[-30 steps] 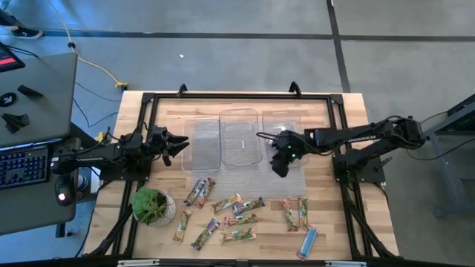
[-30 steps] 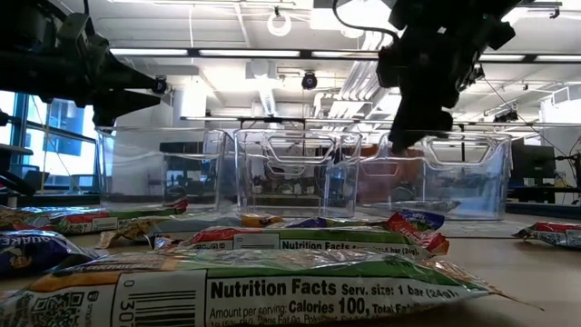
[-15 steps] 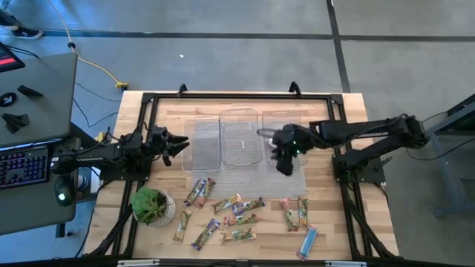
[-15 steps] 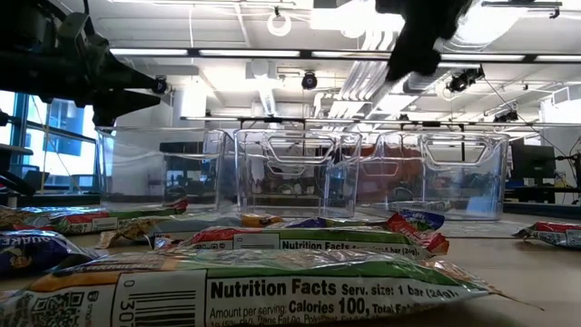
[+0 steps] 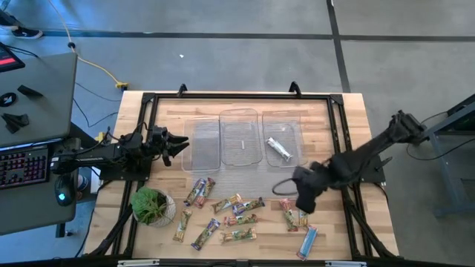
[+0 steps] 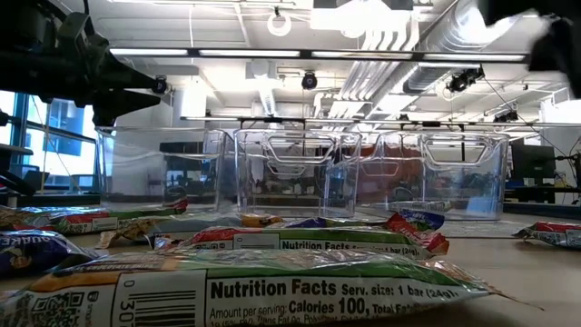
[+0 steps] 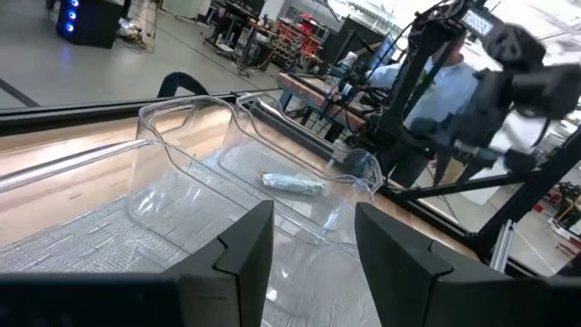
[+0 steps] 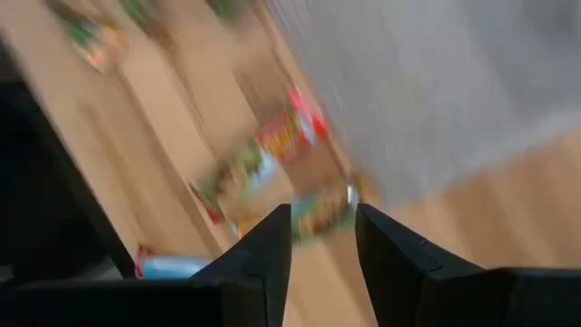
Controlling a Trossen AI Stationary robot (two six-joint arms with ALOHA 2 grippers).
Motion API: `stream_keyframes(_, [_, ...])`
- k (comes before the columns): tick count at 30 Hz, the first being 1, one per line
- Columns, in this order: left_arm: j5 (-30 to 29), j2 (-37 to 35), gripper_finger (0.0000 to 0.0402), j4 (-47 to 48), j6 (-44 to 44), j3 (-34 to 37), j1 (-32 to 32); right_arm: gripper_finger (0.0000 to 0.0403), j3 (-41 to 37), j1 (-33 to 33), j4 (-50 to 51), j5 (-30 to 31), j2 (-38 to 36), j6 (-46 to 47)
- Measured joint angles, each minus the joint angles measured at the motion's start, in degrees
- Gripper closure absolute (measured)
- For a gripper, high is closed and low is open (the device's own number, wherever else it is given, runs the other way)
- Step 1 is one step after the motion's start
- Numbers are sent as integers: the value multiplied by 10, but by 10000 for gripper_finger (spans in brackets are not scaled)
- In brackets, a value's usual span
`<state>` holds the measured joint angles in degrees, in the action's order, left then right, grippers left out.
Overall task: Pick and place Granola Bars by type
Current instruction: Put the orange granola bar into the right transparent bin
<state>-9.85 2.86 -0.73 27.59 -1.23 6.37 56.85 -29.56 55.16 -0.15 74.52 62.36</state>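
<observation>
Several granola bars (image 5: 236, 209) in shiny wrappers lie scattered flat on the near half of the table; the closest fills the low view (image 6: 272, 283). One silvery-blue bar (image 5: 279, 148) lies flat in the right clear tray (image 5: 282, 114), also seen in the left wrist view (image 7: 292, 183). My right gripper (image 5: 303, 204) hangs open above two bars (image 5: 292, 216) at the near right, pointing steeply down, nothing between its fingers (image 8: 322, 245). My left gripper (image 5: 180, 144) waits open and level beside the left tray (image 5: 202, 122).
Three clear trays stand side by side on a grey mat at mid-table, the middle one (image 5: 241, 113) between the other two. A potted plant (image 5: 152, 205) sits at the near left. A blue bar (image 5: 308, 241) lies by the near edge. Black frame rails (image 5: 237, 95) run round the table.
My right gripper has swung from above the right tray toward the table's near edge and a little to the right, rising and tipping further down, its fingers still apart. The bar in the right tray, hidden under the gripper before, now shows lying there.
</observation>
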Motion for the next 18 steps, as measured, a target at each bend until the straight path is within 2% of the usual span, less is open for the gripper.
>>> stream_keyframes(4, [0, 0, 253, 0, 0, 0, 0, 295, -84, -31, -35, -18, 0, 66])
stream_keyframes(10, [0, 0, 253, 0, 4, 0, 0, 295, -194, -28, -121, -17, 0, 63])
stream_keyframes(18, [-1, 0, 253, 0, 14, 0, 0, 295, -252, -4, -234, -20, 0, 15])
